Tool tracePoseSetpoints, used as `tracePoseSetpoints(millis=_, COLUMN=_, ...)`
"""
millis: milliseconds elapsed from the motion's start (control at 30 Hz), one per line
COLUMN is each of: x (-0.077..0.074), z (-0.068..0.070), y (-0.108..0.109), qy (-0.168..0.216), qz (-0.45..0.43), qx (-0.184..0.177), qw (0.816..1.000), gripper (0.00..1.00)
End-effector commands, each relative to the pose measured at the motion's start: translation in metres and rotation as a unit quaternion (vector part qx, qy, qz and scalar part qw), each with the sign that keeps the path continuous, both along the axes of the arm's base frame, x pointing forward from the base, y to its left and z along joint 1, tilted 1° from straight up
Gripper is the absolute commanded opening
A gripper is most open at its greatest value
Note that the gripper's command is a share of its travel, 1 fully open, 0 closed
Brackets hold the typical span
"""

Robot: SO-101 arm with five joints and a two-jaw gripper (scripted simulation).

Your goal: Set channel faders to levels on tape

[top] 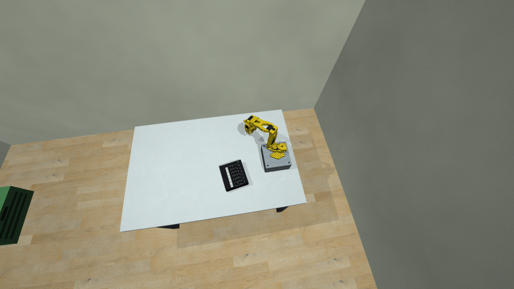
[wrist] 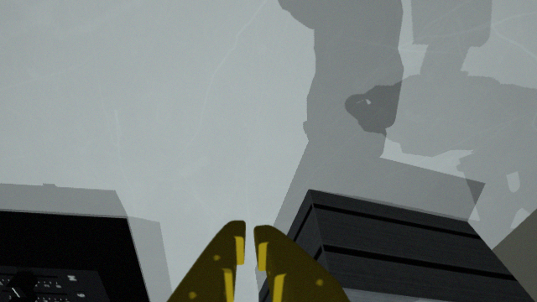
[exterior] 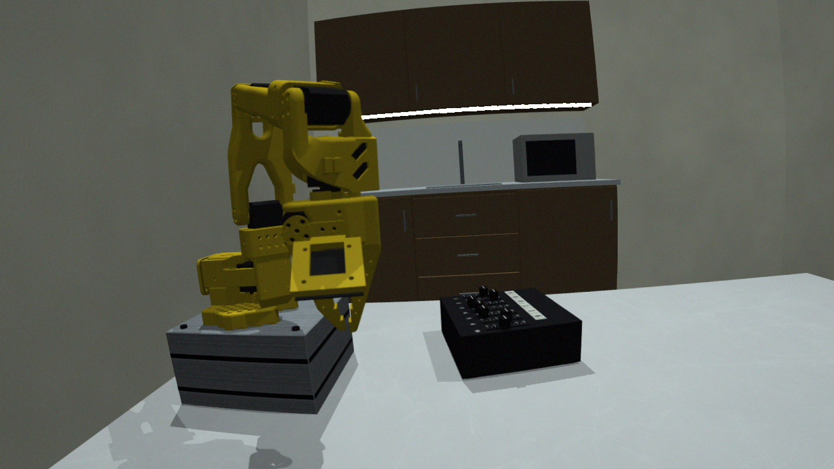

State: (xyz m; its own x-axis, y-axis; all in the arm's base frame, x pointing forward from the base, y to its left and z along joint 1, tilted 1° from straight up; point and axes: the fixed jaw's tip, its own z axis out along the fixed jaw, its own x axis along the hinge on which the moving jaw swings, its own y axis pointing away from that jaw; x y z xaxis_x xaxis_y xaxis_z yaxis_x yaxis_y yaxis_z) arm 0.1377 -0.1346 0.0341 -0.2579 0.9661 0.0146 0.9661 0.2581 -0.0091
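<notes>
Since the lighting desk (top: 233, 175) (exterior: 513, 344) (wrist: 71, 239) lies well apart from the closed, unladen tool (top: 249, 133) (exterior: 350, 327) (wrist: 249, 226) — below it in the top view, rightward in the exterior — the next move probably calls for a swing across. The tape (top: 229, 178) (exterior: 524, 305) is unreadable; the wrist view crops the desk, hiding most faders.

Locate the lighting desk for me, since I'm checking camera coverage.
In the top view, the lighting desk sits on the white table, left of the gray arm pedestal.
</notes>
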Motion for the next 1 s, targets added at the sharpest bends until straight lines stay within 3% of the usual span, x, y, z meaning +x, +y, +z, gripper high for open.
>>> tracePoseSetpoints(millis=0, x=-0.005, z=0.001, y=-0.004, qy=-0.003, qz=-0.068, qx=-0.003, qw=0.998, gripper=0.00)
tracePoseSetpoints(millis=233, x=-0.010, z=0.001, y=-0.009, qy=-0.002, qz=-0.143, qx=-0.004, qw=0.990, gripper=0.00)
tracePoseSetpoints(millis=600, x=-0.020, z=0.002, y=-0.016, qy=-0.001, qz=-0.274, qx=-0.005, qw=0.962, gripper=0.00)
tracePoseSetpoints(millis=967, x=-0.026, z=0.002, y=-0.020, qy=0.000, qz=-0.349, qx=-0.005, qw=0.937, gripper=0.00)
